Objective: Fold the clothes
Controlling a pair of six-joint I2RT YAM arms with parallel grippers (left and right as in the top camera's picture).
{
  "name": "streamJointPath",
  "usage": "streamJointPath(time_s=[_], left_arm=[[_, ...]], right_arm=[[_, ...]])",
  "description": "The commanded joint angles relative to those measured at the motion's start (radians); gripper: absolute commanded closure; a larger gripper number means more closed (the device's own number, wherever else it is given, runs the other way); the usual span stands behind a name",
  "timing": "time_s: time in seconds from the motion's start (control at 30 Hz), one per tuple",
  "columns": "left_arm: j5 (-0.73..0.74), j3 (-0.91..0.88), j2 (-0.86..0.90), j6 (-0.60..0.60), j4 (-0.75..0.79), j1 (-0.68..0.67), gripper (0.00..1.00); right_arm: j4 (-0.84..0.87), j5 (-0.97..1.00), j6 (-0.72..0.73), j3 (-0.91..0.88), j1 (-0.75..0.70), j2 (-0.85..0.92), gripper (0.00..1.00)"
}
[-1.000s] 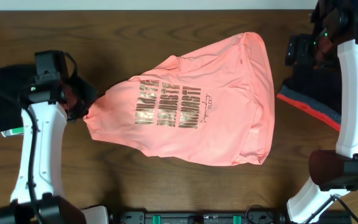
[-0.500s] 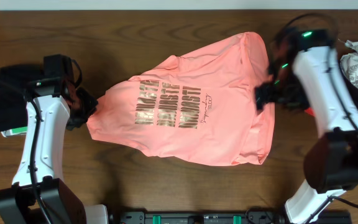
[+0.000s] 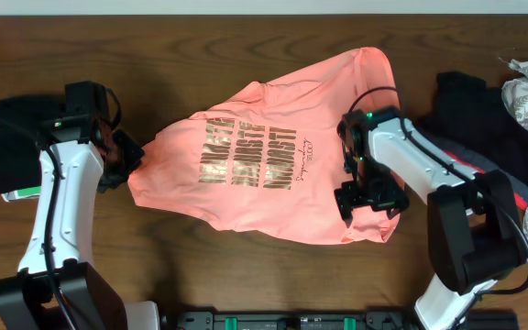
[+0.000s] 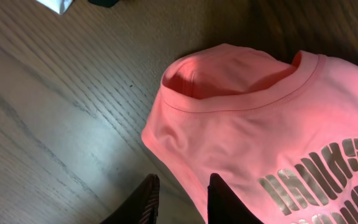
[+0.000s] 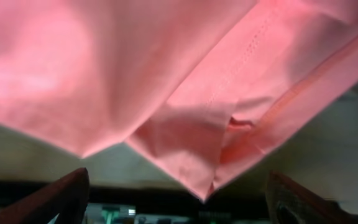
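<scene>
T-shirt lengthwise left-right, collar leftward

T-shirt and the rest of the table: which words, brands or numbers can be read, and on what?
Gold block lettering on the pink T-shirt: three rows, too blurred to read with certainty.
Small black script beside it: too small to read.
No other text is legible.

1 pink T-shirt, 2 dark garments, 2 grippers.
</scene>
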Motion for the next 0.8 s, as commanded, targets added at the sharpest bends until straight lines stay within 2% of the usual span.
streamJointPath(time_s=[0.0,0.37,0.6,0.77], left_arm=[[-0.02,-0.008,0.006,0.029,0.0,0.002,0.73],[-0.02,-0.008,0.006,0.028,0.004,0.002,0.73],[-0.02,-0.008,0.006,0.028,0.004,0.002,0.73],[-0.02,-0.008,0.006,0.028,0.004,0.002,0.73]], right_arm=[[0.04,0.021,0.036,-0.061,0.004,-0.068,0.13],[0.083,0.036,0.1,-0.155,0.004,-0.153,0.32],[0.056,0.036,0.124,-0.187,0.004,-0.168,0.32],[0.105,0.005,0.14,-0.238,0.004,-0.168,0.35]])
